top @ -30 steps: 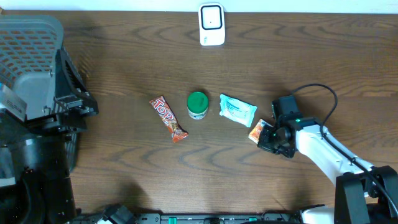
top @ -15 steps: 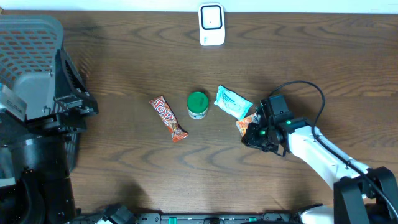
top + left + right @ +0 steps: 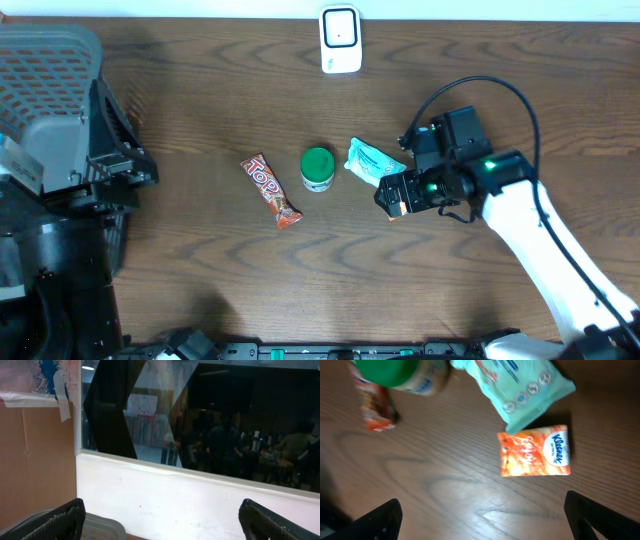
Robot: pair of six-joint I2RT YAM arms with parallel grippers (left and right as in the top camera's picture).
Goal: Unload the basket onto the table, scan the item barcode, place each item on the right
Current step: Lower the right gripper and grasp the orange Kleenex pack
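A white barcode scanner stands at the table's far edge. In a row at mid-table lie a red Top candy bar, a green-lidded jar and a teal wipes pack. An orange Kleenex pack lies flat on the wood, touching the teal pack's corner. My right gripper hovers over it, open, with nothing between its fingers; from overhead the right gripper covers most of the pack. My left gripper is open and empty, raised at the left and facing a wall and window.
A grey plastic basket sits at the far left corner, beside the left arm. The right arm's black cable loops above its wrist. Bare wood lies in front of the row of items.
My right gripper pushed the orange Kleenex pack left up to the teal pack, then opened. It now sits higher over the pack. The left arm is still.
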